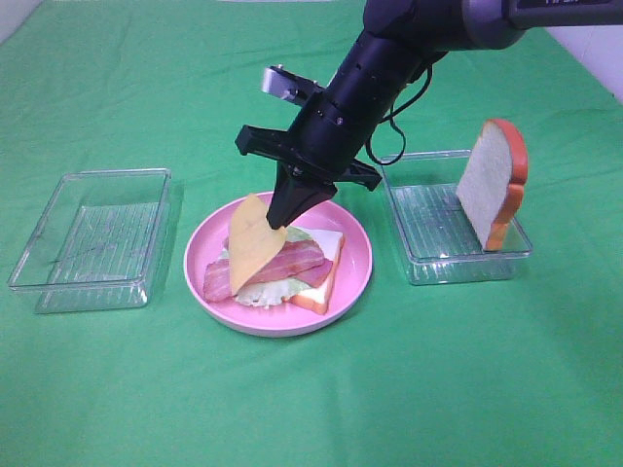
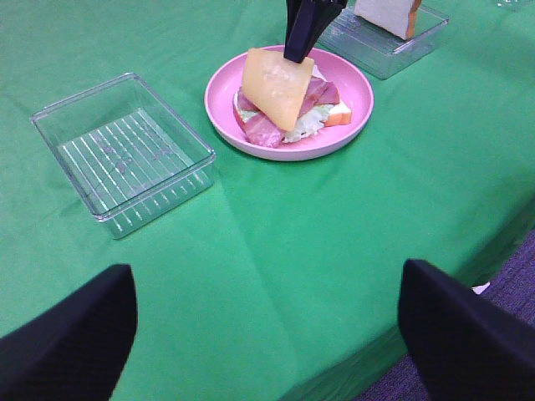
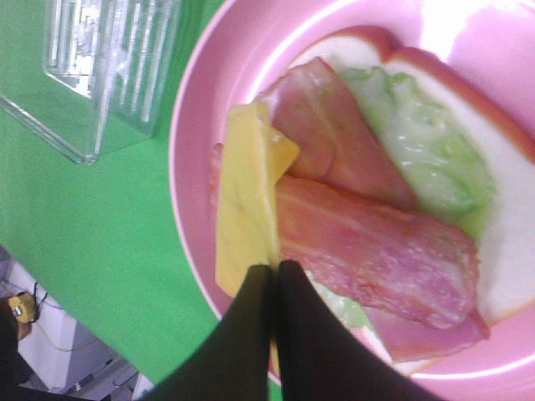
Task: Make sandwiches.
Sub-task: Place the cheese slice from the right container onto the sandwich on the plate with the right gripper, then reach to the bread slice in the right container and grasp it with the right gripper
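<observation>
Right arm [image 1: 375, 68] slanting down over plate [image 1: 198, 272], right end effector [image 1: 282, 219] pinching cheese [image 1: 249, 251] leaning on bacon [image 1: 294, 261], left end effector [image 2: 266, 271] wide.

This is a robotics lab or test room, not a kitchen. The table is draped in a plain green cloth [image 1: 117, 389] like a staged work surface, a black robot arm [image 1: 380, 68] reaches over it, and the food is toy (the cheese slice [image 1: 248, 248] stands stiff as a card). Past the cloth's edge lie grey-purple carpet [image 2: 506, 276] and blurred loose gear [image 3: 33, 322] on the floor.
</observation>
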Robot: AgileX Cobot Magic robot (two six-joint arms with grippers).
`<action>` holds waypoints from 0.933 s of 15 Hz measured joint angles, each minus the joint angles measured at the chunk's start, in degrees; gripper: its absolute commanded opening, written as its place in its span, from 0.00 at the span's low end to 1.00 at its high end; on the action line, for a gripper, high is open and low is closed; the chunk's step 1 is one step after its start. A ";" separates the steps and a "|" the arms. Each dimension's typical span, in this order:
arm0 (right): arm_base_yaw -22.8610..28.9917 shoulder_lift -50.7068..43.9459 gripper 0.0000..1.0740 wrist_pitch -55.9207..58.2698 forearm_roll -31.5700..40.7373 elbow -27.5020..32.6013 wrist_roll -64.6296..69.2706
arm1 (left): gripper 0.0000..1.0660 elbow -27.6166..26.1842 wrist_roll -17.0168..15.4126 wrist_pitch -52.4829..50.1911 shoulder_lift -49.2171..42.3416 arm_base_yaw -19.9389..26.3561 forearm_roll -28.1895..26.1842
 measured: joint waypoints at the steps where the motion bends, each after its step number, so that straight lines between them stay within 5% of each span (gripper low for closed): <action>1: 0.00 0.00 0.00 -0.17 -0.92 0.00 0.69 | 0.75 0.00 0.00 0.00 0.00 0.00 0.00; 3: 0.00 0.00 0.08 -0.80 -3.95 0.00 2.69 | 0.75 0.00 0.00 0.00 0.00 0.00 0.00; 7: 0.00 0.00 0.59 -1.38 -4.70 0.00 5.10 | 0.75 0.00 0.00 0.00 0.00 0.00 0.00; 8: 0.00 0.00 0.65 -1.38 -5.04 0.00 5.21 | 0.75 0.00 0.00 0.00 0.00 0.00 0.00; 14: 0.00 -4.47 0.66 0.80 -18.16 -3.90 11.29 | 0.75 0.00 0.00 0.00 0.00 0.00 0.00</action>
